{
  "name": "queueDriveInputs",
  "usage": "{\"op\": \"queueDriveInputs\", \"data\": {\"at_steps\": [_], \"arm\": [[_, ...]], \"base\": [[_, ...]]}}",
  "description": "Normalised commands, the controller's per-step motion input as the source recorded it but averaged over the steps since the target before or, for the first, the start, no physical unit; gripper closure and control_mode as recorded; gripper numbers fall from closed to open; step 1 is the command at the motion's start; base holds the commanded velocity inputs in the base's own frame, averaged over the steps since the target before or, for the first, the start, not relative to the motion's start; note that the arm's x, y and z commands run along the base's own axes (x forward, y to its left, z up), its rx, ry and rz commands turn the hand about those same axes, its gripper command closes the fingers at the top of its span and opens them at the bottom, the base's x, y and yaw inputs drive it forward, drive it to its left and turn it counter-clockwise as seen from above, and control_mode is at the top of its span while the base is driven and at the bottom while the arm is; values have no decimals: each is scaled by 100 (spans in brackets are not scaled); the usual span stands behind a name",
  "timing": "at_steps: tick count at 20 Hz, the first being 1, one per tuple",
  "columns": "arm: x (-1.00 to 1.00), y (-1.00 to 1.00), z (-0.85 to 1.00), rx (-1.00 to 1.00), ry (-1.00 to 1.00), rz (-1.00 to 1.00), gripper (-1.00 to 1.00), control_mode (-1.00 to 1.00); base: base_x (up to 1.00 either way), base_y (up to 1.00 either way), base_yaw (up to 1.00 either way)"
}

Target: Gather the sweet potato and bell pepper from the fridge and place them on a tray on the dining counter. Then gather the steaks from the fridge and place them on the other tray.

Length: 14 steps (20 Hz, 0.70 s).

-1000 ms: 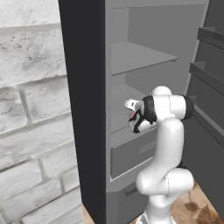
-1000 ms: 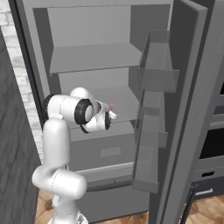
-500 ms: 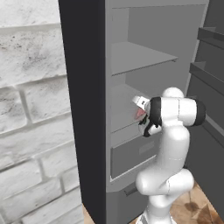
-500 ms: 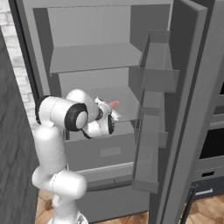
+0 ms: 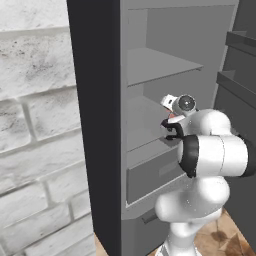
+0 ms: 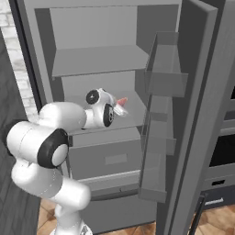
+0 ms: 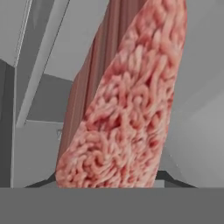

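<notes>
The arm (image 5: 200,200) is glossy white, built of fat rounded segments that bulge like stacked capsules. A broad black band rings the big cylindrical joint (image 5: 189,156) in the left base view, and in the right base view a similar black ring (image 6: 53,148) circles the end of a white drum-shaped joint. Nearer the wrist sits a smaller white housing with a round dark grey cap (image 5: 186,103); from the right its black disc faces (image 6: 92,97) show as circles. The hand (image 5: 171,129) has slim black parts beneath a small white block. The white shell carries faint grey speckled shading.
</notes>
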Motion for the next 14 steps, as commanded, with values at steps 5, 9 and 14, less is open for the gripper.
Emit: {"op": "queueDriveInputs", "data": {"at_steps": [5,9,14], "arm": [[-58,43,34,-18,12,-18,100,-100],[-90,41,0,-12,1,-15,100,-100],[-100,0,-3,0,0,-4,100,-100]], "base": [[0,0,0],[0,0,0],[0,0,0]]}}
